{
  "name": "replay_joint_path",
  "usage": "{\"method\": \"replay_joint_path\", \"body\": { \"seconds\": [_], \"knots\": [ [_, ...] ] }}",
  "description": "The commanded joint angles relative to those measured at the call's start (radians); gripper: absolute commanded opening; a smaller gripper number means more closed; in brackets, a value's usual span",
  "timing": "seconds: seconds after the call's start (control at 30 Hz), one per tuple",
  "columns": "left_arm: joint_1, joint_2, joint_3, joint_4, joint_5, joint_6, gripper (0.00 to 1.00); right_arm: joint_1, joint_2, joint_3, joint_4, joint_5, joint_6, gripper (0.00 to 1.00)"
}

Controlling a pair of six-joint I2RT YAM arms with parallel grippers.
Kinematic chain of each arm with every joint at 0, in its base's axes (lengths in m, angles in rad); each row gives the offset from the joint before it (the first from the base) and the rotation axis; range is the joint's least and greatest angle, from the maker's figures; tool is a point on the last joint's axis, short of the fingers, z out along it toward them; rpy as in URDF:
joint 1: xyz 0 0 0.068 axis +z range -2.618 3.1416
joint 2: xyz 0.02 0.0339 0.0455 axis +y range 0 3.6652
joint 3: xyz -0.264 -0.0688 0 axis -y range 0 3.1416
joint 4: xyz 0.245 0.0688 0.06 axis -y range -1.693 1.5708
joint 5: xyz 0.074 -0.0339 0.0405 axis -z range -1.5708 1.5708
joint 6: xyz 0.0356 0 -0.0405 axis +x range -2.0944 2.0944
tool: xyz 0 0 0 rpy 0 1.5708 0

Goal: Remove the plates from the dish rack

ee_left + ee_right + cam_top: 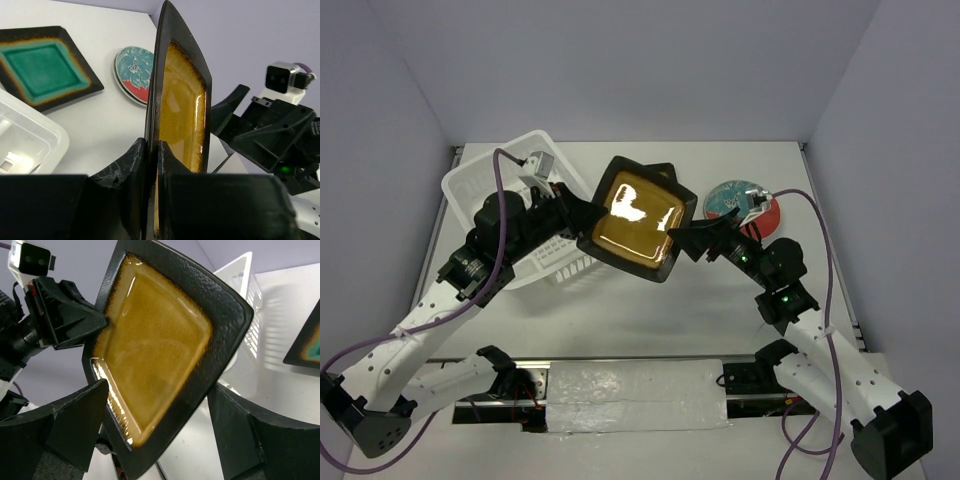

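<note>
The amber-centred square plate [638, 220] hangs tilted in the air right of the white dish rack [485, 185]. My left gripper [582, 212] is shut on its left rim; in the left wrist view the fingers [131, 160] pinch the plate [182, 115] edge-on. My right gripper [688, 238] is open, and its fingers [75, 422] straddle the plate's [155, 340] right corner with a gap on each side. The teal-centred plate [42, 67] and the round red floral plate [134, 72] lie flat on the table.
The red plate [745, 205] lies at the back right, partly under my right wrist. The teal plate is mostly hidden beneath the held plate in the top view. The rack's corner [25, 142] sits close below my left gripper. Grey walls enclose the table.
</note>
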Motion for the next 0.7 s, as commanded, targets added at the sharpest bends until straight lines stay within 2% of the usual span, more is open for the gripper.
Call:
{"method": "replay_joint_path", "body": {
  "seconds": [0.0, 0.1, 0.27, 0.37, 0.43, 0.47, 0.53, 0.6, 0.63, 0.67],
  "knots": [
    [-0.026, -0.047, 0.026, 0.240, -0.018, -0.065, 0.00, 0.040, 0.043, 0.028, 0.086, 0.040, 0.018, 0.85],
    [-0.040, -0.044, 0.014, 0.259, -0.032, -0.063, 0.00, 0.069, 0.087, 0.032, 0.109, 0.060, 0.025, 0.73],
    [-0.050, -0.044, -0.015, 0.291, -0.038, -0.077, 0.00, 0.103, 0.110, 0.035, 0.088, 0.158, 0.030, 0.61],
    [-0.058, -0.046, -0.017, 0.276, -0.044, -0.065, 0.00, 0.115, 0.109, 0.045, 0.068, 0.189, 0.022, 0.41],
    [-0.060, -0.053, -0.023, 0.256, -0.058, -0.051, 0.00, 0.117, 0.113, 0.057, 0.054, 0.196, 0.024, 0.10],
    [-0.061, -0.055, -0.021, 0.245, -0.064, -0.045, 0.00, 0.120, 0.115, 0.060, 0.048, 0.216, 0.028, 0.03],
    [-0.061, -0.058, -0.015, 0.220, -0.074, -0.008, 0.00, 0.118, 0.124, 0.081, 0.014, 0.230, 0.021, 0.00],
    [-0.061, -0.043, 0.018, 0.153, -0.088, 0.027, 0.16, 0.120, 0.144, 0.110, -0.036, 0.267, 0.013, 0.00],
    [-0.061, -0.032, 0.035, 0.122, -0.119, 0.068, 0.34, 0.118, 0.150, 0.132, -0.061, 0.276, 0.012, 0.00],
    [-0.061, -0.020, 0.066, 0.060, -0.154, 0.087, 0.41, 0.118, 0.156, 0.143, -0.067, 0.281, 0.006, 0.00]
  ]
}}
